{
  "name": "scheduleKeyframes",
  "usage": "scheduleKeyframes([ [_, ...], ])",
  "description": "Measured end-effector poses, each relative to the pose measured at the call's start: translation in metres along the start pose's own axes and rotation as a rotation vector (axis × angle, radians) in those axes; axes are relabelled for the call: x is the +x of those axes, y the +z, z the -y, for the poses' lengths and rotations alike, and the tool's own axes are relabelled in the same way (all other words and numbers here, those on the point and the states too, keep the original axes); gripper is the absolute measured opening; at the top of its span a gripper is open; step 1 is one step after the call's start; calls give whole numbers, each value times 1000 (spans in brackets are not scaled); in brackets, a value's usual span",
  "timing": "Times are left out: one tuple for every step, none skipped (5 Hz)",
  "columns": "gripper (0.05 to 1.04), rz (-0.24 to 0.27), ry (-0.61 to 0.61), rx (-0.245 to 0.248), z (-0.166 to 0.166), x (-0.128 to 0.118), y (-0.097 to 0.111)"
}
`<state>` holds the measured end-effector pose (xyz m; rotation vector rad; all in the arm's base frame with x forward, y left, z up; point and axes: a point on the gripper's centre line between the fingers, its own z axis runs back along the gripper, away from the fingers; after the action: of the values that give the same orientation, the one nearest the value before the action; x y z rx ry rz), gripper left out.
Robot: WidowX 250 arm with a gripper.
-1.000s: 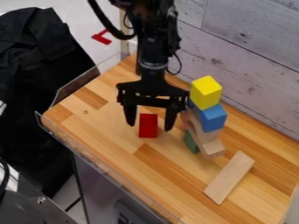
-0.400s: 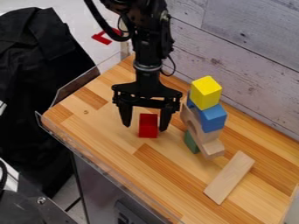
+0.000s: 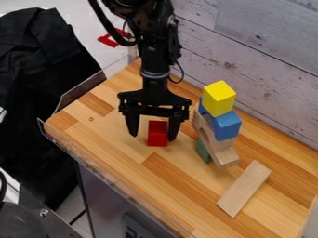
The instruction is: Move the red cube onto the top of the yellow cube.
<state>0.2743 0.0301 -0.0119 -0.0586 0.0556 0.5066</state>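
Leftmost, dark cloth (image 3: 43,69) is hanging along the frame's left side. Near the centre, the gripper (image 3: 153,135) is pointing down with its fingers standing wide, one appearing on each side of the red cube (image 3: 157,134), which is sitting on the wooden tabletop (image 3: 118,153). Right of centre, the yellow cube (image 3: 218,98) is topping a stack, with a blue block (image 3: 226,125) showing just below it. At lower right, a flat plank (image 3: 244,188) is lying aslant.
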Motion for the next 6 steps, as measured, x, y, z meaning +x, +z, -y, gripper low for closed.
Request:
scheduleKeyframes([
  [999, -1, -2, -12, -1, 4, -5],
  [949, -3, -1, -18, -2, 5, -6],
  [689, 4, 11, -28, -2, 7, -8],
  [571, 8, 18, -29, -4, 8, -7],
  [571, 3, 16, -10, -11, 5, -2],
  [571, 98, -6, -35, -16, 2, 46],
])
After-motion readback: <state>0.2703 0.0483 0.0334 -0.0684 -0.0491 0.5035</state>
